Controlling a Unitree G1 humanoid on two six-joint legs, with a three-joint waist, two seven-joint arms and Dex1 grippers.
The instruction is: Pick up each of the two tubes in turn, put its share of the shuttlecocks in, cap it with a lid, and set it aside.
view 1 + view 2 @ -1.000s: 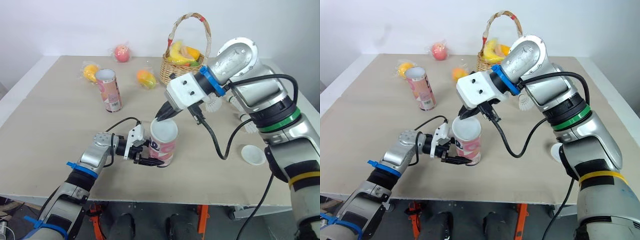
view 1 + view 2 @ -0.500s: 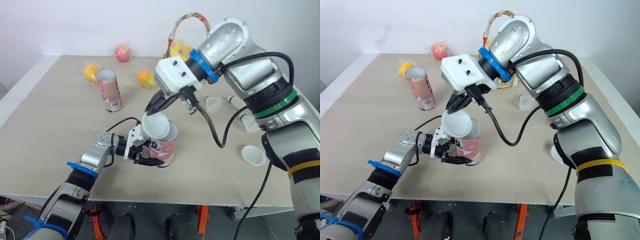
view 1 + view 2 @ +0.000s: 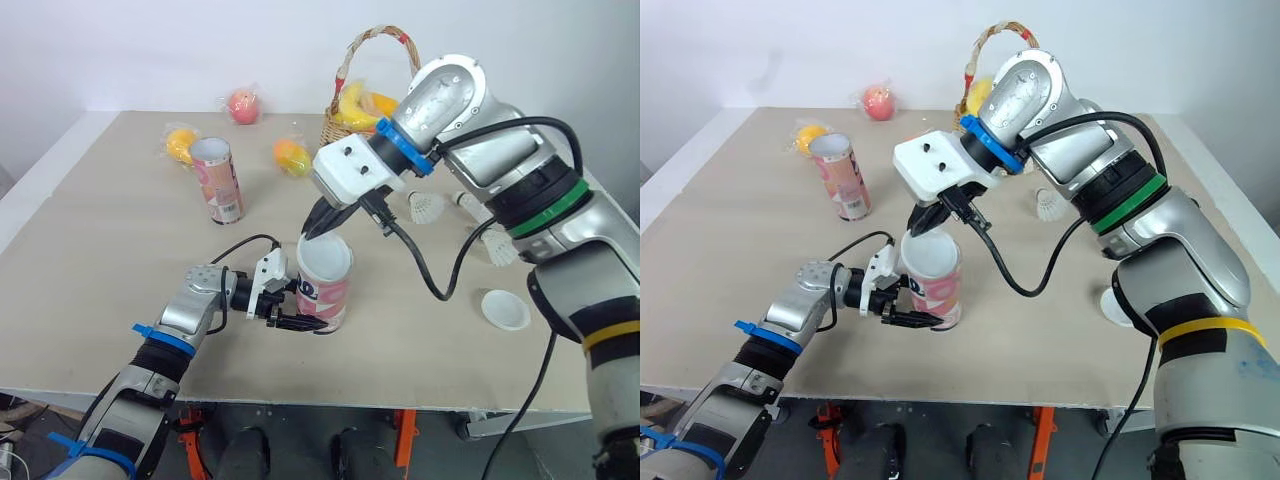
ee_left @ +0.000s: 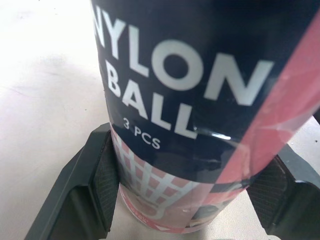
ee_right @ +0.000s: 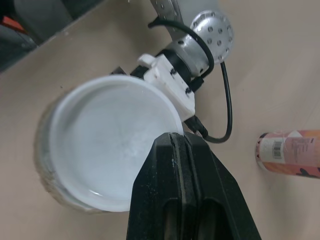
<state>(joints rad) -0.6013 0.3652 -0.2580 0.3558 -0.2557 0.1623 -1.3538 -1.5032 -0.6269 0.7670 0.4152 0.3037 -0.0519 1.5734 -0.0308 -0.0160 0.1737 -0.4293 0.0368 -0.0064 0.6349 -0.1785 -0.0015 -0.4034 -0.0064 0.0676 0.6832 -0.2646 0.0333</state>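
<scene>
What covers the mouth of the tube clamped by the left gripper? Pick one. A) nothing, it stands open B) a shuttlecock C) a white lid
C: a white lid sits across the top of the tube in the left gripper, with the right gripper pinching its rim.

Two tubes: one tube near, one far. Two lids: one lid atop the near tube, one apart. Three shuttlecocks. Three loose wrapped fruits. One basket.
</scene>
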